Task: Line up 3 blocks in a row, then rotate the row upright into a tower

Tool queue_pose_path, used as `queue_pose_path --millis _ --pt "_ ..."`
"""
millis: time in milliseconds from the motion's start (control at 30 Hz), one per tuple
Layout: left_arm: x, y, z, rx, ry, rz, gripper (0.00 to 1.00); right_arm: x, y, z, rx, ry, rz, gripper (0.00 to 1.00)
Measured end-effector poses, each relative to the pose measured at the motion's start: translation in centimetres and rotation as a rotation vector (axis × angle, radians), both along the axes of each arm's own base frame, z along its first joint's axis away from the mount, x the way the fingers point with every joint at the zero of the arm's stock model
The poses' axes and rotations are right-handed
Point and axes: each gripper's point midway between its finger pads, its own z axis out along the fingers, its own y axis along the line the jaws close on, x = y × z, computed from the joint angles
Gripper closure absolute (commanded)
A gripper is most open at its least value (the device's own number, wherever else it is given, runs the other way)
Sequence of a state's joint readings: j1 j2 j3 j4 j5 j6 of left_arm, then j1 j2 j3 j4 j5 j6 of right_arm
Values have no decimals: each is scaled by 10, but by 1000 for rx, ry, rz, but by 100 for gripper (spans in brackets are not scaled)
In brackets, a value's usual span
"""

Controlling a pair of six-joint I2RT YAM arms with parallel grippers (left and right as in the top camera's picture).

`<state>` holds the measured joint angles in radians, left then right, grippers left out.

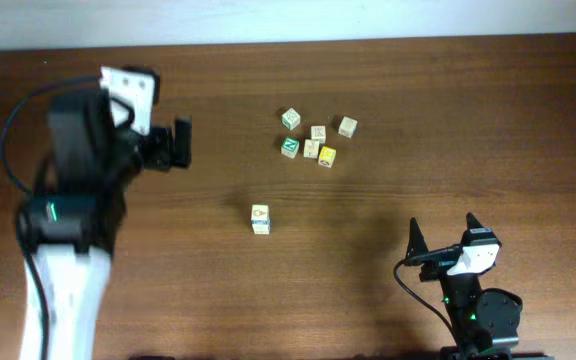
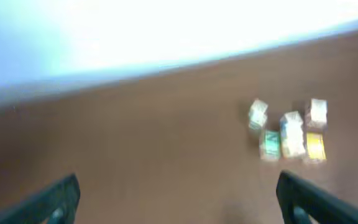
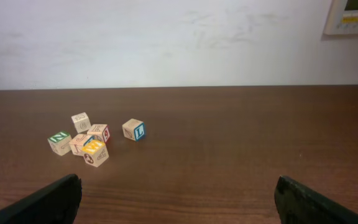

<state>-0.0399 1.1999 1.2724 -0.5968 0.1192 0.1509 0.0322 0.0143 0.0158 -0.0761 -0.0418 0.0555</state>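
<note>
I observed the left jaws and right jaws released, grasping nothing. The blocks (image 1: 311,149) sat clustered on the counter (image 1: 448,150) (one lone block (image 1: 260,218) stood apart from them), well apart from both jaws.

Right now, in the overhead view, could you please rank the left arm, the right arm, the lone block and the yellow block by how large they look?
1. left arm
2. right arm
3. lone block
4. yellow block
</note>
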Motion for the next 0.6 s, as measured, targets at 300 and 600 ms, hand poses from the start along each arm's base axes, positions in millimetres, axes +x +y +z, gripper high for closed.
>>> queue_pose_path --millis 300,600 --pt "-107 6 -76 146 -434 -56 1 0 -1 0 -1 -2 -4 2" --pt "-129 16 -157 235 -468 -25 1 0 -1 0 -1 -3 -4 2"
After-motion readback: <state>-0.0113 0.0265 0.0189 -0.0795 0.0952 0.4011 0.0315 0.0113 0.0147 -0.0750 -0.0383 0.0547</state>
